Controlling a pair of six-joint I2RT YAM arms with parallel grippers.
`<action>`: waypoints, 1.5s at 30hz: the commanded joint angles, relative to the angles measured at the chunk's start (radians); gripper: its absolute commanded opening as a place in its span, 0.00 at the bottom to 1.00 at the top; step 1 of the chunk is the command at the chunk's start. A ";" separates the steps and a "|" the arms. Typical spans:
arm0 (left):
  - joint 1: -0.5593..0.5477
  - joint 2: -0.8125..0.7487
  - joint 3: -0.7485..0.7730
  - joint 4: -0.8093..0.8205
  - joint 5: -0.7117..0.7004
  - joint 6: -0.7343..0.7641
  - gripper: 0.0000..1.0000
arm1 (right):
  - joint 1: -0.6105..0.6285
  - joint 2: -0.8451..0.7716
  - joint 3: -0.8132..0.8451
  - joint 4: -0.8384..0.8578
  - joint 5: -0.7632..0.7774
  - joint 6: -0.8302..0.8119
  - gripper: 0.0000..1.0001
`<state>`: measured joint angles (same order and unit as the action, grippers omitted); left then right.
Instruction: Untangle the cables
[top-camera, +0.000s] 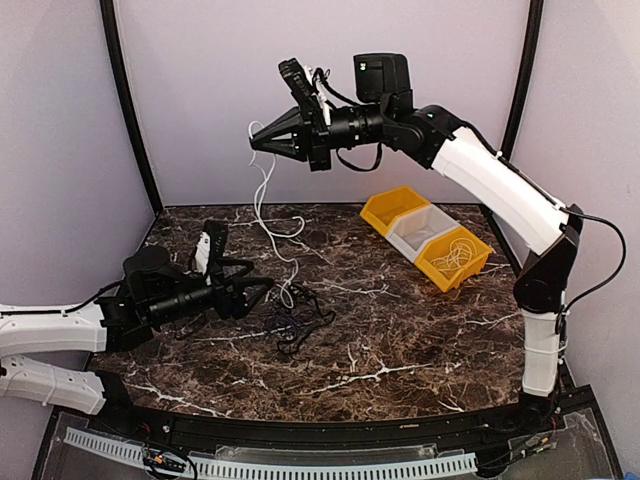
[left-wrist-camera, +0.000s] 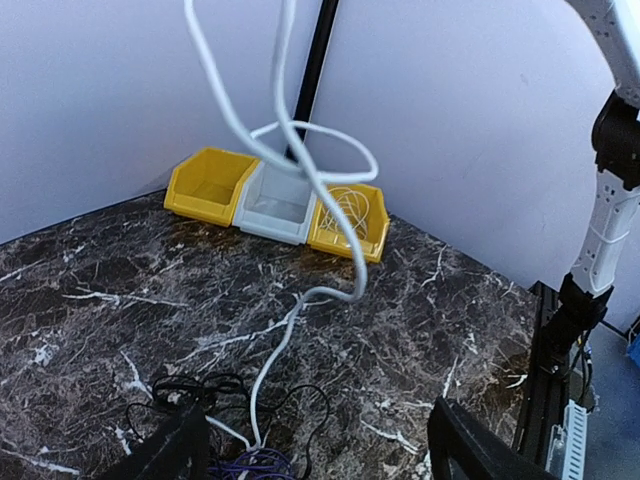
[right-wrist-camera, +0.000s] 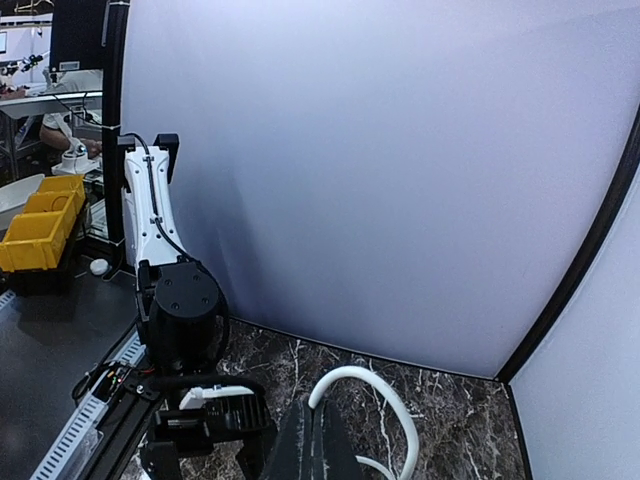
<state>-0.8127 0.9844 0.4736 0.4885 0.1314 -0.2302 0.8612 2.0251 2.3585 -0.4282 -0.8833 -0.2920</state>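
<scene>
- Broadly, the job looks partly done: on the dark marbled table (top-camera: 420, 350) one cord is being drawn out of the knot, and the rest is not yet sorted.
- The white-and-black right arm (top-camera: 500, 185) reaches high over the far left of the table. Its right gripper (top-camera: 256, 140) is clenched on the thin white cable (top-camera: 262, 200), the fingers pressed together in the wrist view with a loop of the cable arching beside them.
- The left arm (top-camera: 50, 330) lies low along the near left. Its left gripper (top-camera: 258, 285) is released, fingers spread wide, just beside the knot and gripping nothing.
- A row of three small plastic bins, yellow, grey and yellow (top-camera: 408, 238), sits at the far right; the nearest holds a coil of thin pale cord (top-camera: 455, 255), perhaps something already put away.
- The white cable hangs in loose loops from the raised claw, and its lower end runs into the clump, so it is lifted but not freed.
- The small clump of thin black cables (top-camera: 300, 322) lies mid-table, left of centre, snarled; separating these is what remains.
</scene>
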 joint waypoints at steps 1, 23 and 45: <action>-0.003 0.148 -0.013 0.222 -0.044 0.038 0.78 | -0.008 -0.040 0.024 -0.011 0.011 -0.042 0.00; -0.026 0.145 0.040 0.091 -0.046 0.012 0.87 | -0.462 -0.234 -0.034 0.007 0.003 -0.016 0.00; -0.026 0.177 0.074 0.050 -0.098 0.014 0.87 | -0.894 -0.541 -0.777 0.243 0.043 0.016 0.00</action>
<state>-0.8345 1.1652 0.5236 0.5426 0.0399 -0.2157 0.0113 1.5284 1.6714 -0.2909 -0.8413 -0.2935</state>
